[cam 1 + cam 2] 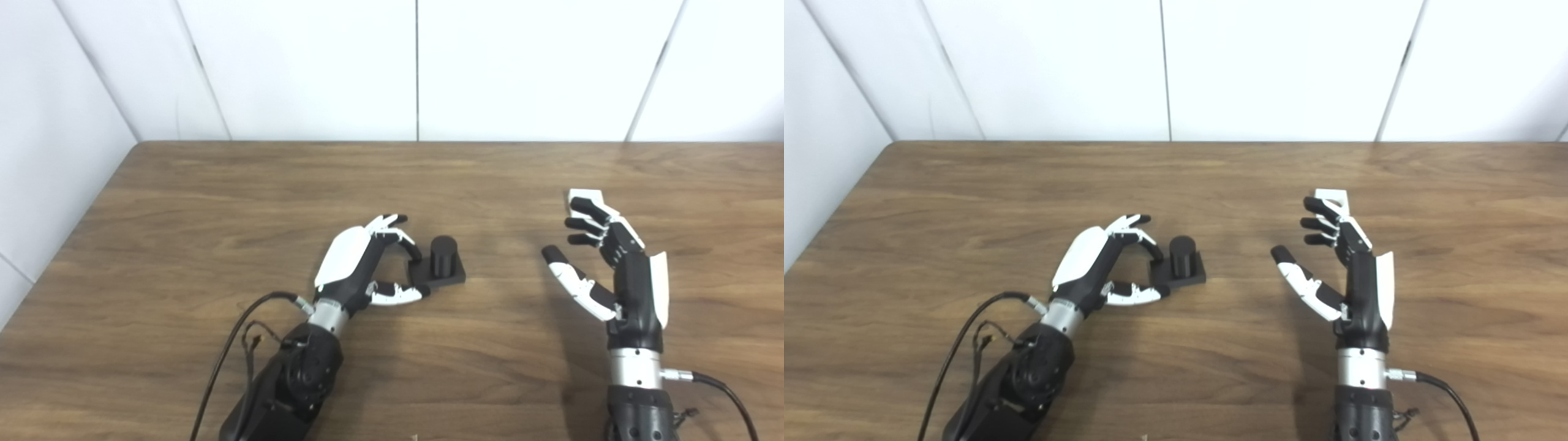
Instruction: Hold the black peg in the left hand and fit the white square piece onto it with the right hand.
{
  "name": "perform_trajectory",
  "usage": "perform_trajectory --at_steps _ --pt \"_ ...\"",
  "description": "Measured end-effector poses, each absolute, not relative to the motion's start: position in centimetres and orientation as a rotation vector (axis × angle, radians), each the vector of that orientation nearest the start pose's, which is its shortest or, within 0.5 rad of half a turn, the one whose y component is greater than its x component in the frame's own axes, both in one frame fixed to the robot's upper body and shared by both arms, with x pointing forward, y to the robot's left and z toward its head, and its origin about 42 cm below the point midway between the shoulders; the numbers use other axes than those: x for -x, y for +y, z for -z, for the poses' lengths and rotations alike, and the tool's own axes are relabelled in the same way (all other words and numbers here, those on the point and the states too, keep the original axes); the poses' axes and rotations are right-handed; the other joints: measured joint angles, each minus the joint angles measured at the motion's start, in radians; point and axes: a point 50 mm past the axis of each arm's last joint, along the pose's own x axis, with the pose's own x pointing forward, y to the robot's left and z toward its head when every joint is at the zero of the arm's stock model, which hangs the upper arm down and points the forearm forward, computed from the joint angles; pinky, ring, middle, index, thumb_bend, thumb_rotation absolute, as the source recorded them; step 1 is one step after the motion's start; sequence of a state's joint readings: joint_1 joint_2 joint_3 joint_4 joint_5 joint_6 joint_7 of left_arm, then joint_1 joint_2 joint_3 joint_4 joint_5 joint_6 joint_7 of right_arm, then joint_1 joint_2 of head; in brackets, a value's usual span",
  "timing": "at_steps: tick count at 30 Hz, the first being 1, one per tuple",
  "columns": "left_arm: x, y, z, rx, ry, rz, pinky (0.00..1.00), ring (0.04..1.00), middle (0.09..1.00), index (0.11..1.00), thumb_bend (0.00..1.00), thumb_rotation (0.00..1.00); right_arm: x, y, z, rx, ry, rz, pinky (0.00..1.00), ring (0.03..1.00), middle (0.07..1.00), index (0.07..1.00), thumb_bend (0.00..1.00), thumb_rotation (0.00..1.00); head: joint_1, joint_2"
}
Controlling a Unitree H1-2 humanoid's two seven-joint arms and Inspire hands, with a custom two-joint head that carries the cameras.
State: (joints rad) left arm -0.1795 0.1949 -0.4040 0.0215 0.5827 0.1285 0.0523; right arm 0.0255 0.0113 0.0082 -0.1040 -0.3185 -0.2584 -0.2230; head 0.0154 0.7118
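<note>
Where the peg (443,262) stands, near the frame's centre, it rests upright on its square black base, flat on the bench (184,202). It is a short black cylinder, and the base's left edge lies just beside the left hand (367,263). That hand curls around the base's left side with its fingers (401,237) arched above the far corner and its thumb reaching in along the near edge; the fingers stand apart and whether they touch the base cannot be told. The peg itself is not lifted.

Toward the right of the frame, well apart from the peg, the right hand (1344,269) is raised with its palm turned left. Its fingers (1318,223) are bent slightly and spread, the thumb pointing out to the left, and nothing lies between thumb and fingers. The white piece (1332,199) shows just behind the fingertips, at the upper left of the hand, partly hidden by them; whether it lies on the bench or touches the fingers cannot be told.

Cables trail from both forearms at the bottom edge. White wall panels (294,67) fill the top of the frame.
</note>
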Motion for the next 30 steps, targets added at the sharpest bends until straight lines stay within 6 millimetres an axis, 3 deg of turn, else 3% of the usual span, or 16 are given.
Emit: perform_trajectory --at_steps 9,16,21,25,30 --pt "-30.0 15.7 -12.1 -0.820 -0.173 0.336 0.84 0.925 0.896 0.491 0.52 0.08 -26.9 -21.6 -13.7 0.273 -0.366 0.212 0.61 0.703 0.773 0.734 0.52 0.34 -0.026 0.002" --pt "-29.0 15.9 -12.1 -0.813 -0.182 0.348 0.83 0.930 0.895 0.491 0.52 0.08 -26.7 -22.0 -13.8 0.289 -0.367 0.232 0.62 0.702 0.776 0.745 0.51 0.34 -0.198 -0.041" --pt "-28.8 16.3 -12.1 -0.818 -0.194 0.358 0.85 0.929 0.898 0.491 0.52 0.08 -26.5 -22.5 -13.9 0.330 -0.360 0.246 0.66 0.719 0.773 0.745 0.52 0.38 -0.252 -0.052" --pt "-28.8 16.4 -12.2 -0.822 -0.197 0.369 0.83 0.921 0.893 0.491 0.52 0.07 -26.4 -24.2 -14.2 0.387 -0.323 0.291 0.64 0.719 0.777 0.740 0.52 0.36 -0.255 -0.054" --pt "-28.8 16.7 -12.2 -0.823 -0.194 0.365 0.82 0.921 0.893 0.491 0.52 0.07 -27.3 -28.3 -15.6 0.506 -0.310 0.309 0.61 0.713 0.783 0.745 0.56 0.36 -0.245 -0.067"
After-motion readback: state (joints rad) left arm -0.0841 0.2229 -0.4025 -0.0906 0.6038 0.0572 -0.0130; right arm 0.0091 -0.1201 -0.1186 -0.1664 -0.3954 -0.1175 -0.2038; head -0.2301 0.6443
